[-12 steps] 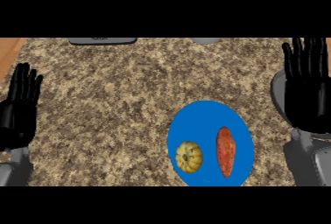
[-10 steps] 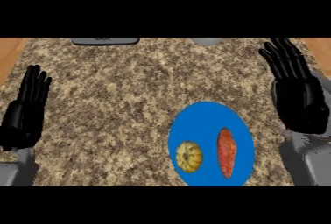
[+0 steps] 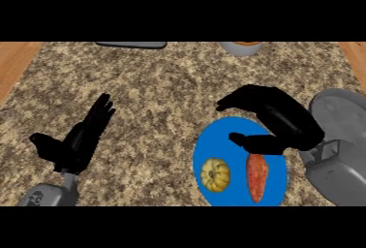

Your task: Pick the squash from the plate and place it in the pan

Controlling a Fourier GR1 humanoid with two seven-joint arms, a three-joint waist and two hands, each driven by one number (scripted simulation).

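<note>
1. Nearest us, the blue plate (image 3: pixel 205 145) sits by the counter's (image 3: pixel 157 97) near edge, toward its right side, and the squash (image 3: pixel 215 174) is right there on it, round and yellow, on the plate's left half. Nothing touches it.
2. Beside it on the same plate lies a long orange vegetable (image 3: pixel 256 177), just apart from the squash. It isn't the target.
3. Over the plate's far right part hovers the right hand (image 3: pixel 279 123), palm down, fingers bent a little but spread, thumb jutting toward the plate's middle. It holds nothing and is clear of the squash, sitting closer to the orange vegetable's far tip.
4. The left hand (image 3: pixel 77 140) shows at the counter's near left, fingers straight and together, pointing away, empty.
5. Further out, at the far edge, a dark flat object (image 3: pixel 132 44) is half cut off; the pan is the round grey dish at the right, partly behind the right hand, not this. A grey bowl (image 3: pixel 241 47) with something orange in it sits to its right.
6. My read: the pick hasn't happened. Reaching, grasping, carrying and placing all remain.
</note>
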